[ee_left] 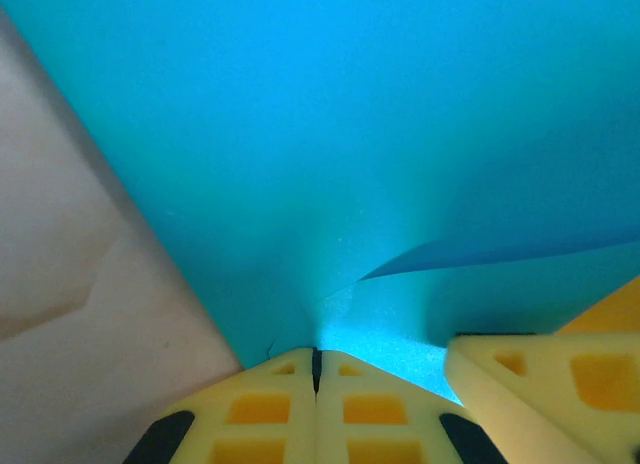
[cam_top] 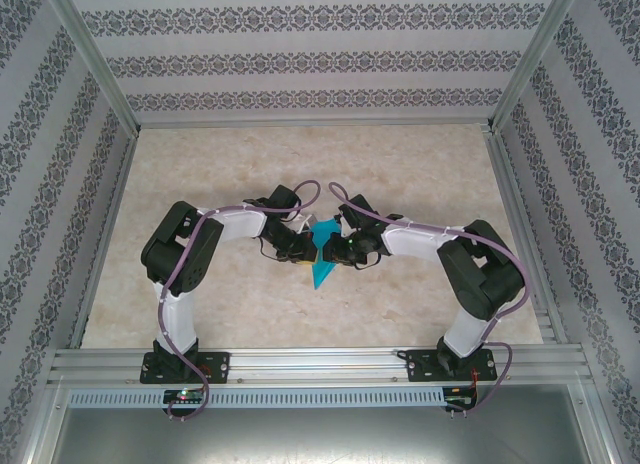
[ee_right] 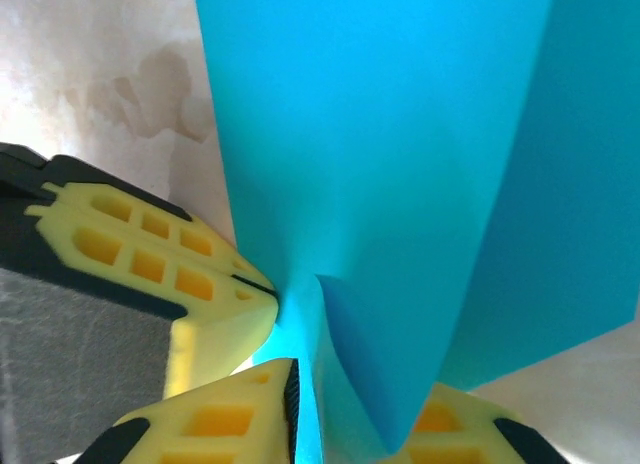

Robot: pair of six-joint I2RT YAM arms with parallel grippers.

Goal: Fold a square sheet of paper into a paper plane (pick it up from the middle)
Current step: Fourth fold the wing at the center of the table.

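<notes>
Marbled table point(cam_top: 400, 174), left fingers point(ee_left: 250, 414) pinching cyan paper point(cam_top: 321, 267), right fingers point(ee_right: 220, 424) alongside

Paper point(ee_left: 330, 134) spreads out ahead of the left gripper point(ee_left: 317, 356), near edge nipped between its 2 fingers, table point(ee_left: 80, 314) off to their left. Over at the right gripper point(ee_right: 360, 389), paper runs forward between its 2 fingers, and the left gripper's fingers point(ee_right: 150, 254) sit just left of them, touching the paper.
</notes>
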